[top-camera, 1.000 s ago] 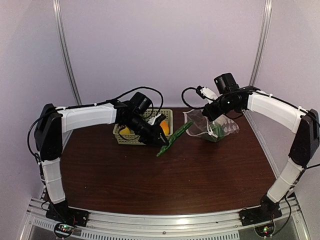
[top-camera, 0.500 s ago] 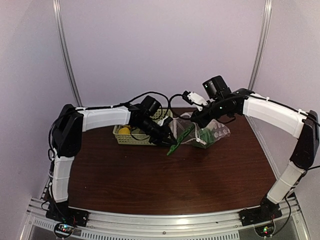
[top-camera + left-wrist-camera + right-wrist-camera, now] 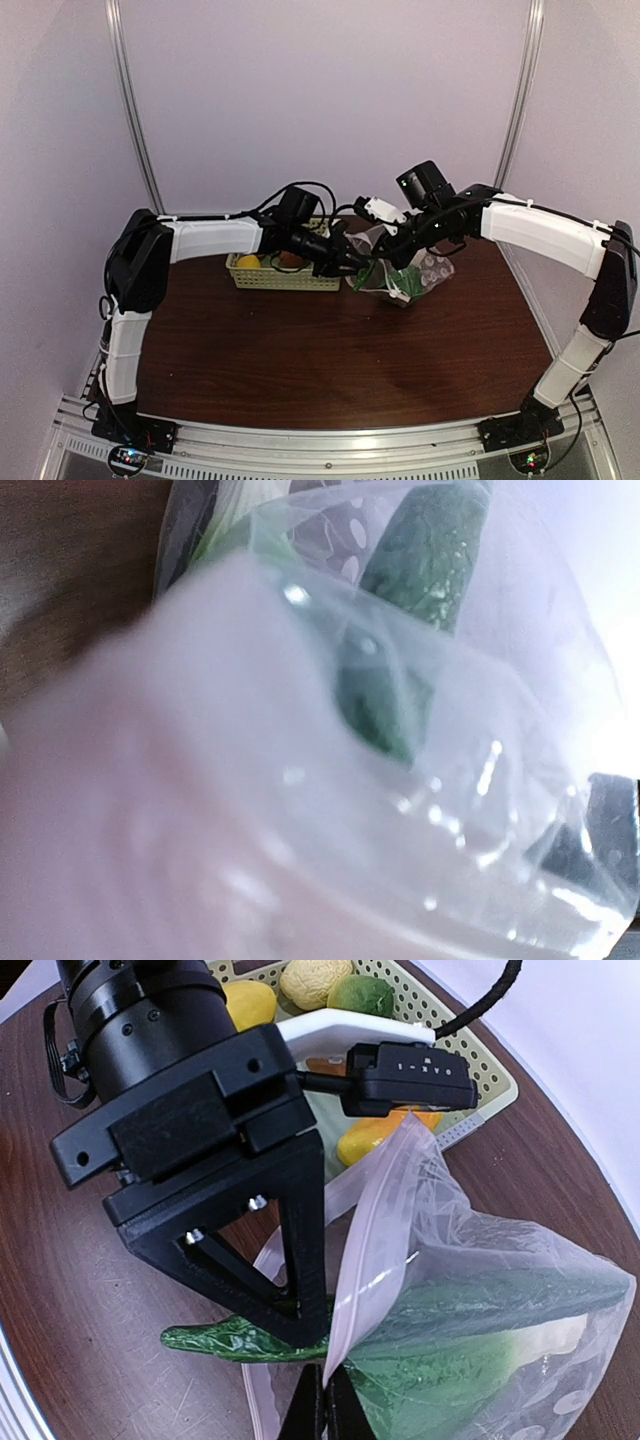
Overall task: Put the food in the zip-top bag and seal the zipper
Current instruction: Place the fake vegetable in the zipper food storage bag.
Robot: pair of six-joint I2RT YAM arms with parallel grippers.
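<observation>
The zip-top bag (image 3: 418,274) lies right of the basket, clear with pale dots. My right gripper (image 3: 325,1402) is shut on the bag's mouth edge (image 3: 372,1250) and holds it up; in the top view it (image 3: 393,247) is above the bag. A green leafy stalk with a white stem (image 3: 480,1345) is inside the bag. My left gripper (image 3: 300,1326) is shut on a dark green piece (image 3: 215,1340) at the bag's mouth, its tip behind the plastic. In the left wrist view, bag plastic (image 3: 300,810) covers the lens and hides the fingers; green food (image 3: 415,570) shows through.
The pale green slatted basket (image 3: 255,279) stands left of the bag with yellow (image 3: 250,1005), pale yellow (image 3: 312,980), green (image 3: 362,995) and orange-yellow (image 3: 372,1138) pieces in it. The back wall is close behind. The brown table (image 3: 330,360) stretches toward the arm bases.
My left gripper carried the dark green piece right from the basket to the bag's mouth. My right gripper moved a little left with the bag edge.
</observation>
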